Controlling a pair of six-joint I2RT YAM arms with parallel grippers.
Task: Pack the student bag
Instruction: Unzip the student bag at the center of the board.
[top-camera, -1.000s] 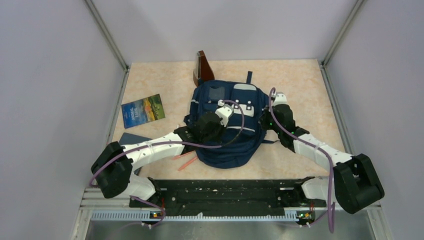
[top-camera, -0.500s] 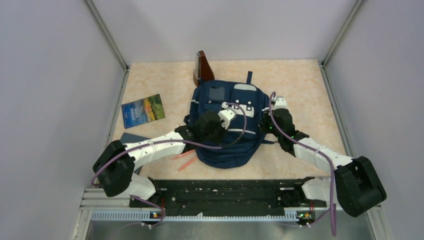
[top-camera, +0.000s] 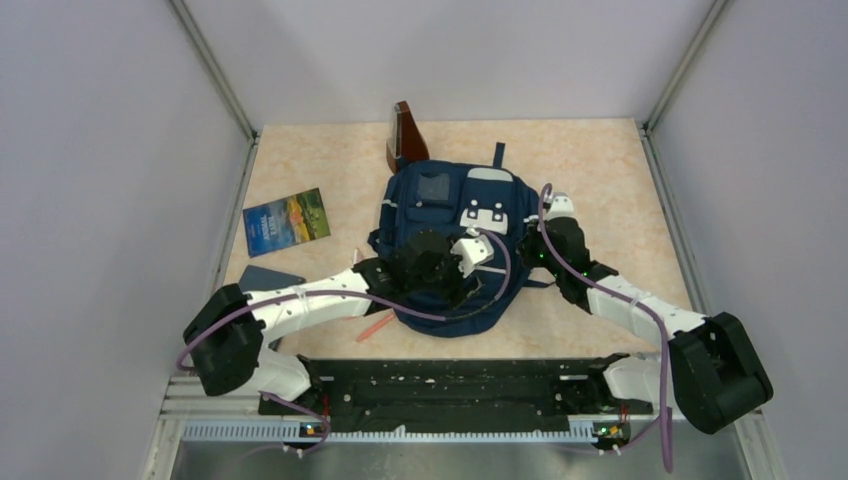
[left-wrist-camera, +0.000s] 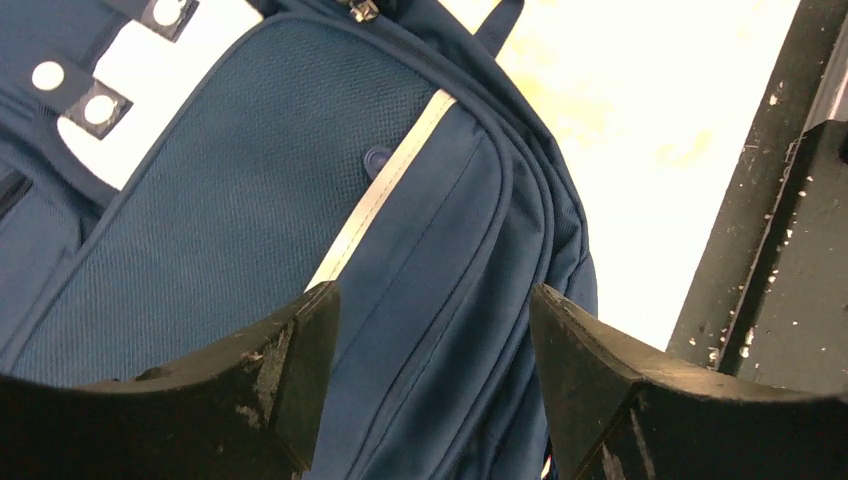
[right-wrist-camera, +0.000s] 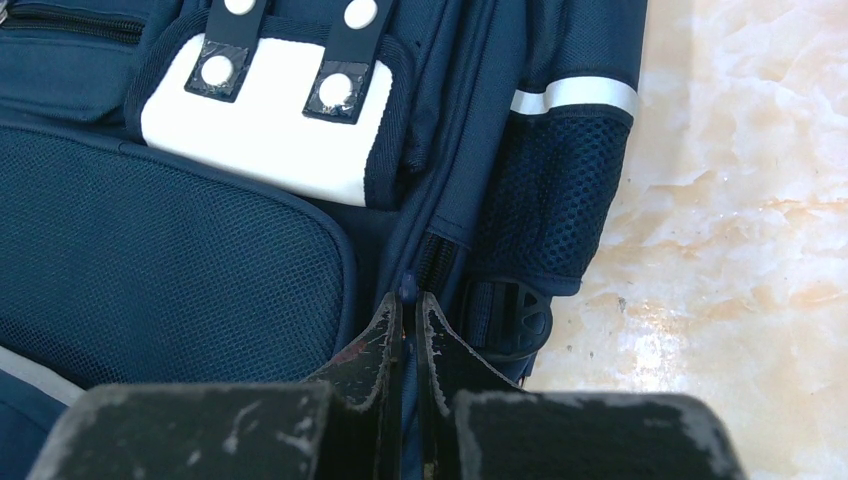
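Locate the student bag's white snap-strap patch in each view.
Top external: white patch at the student bag's centre.
Left wrist: white patch in the upper left corner.
Right wrist: white patch upper left, above the mesh pocket.
Shared landmark: the snap straps crossing it.

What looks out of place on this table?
A colourful book lies left of the bag, and a thin orange stick pokes out by its near edge. Both sit outside the bag they would presumably go in.
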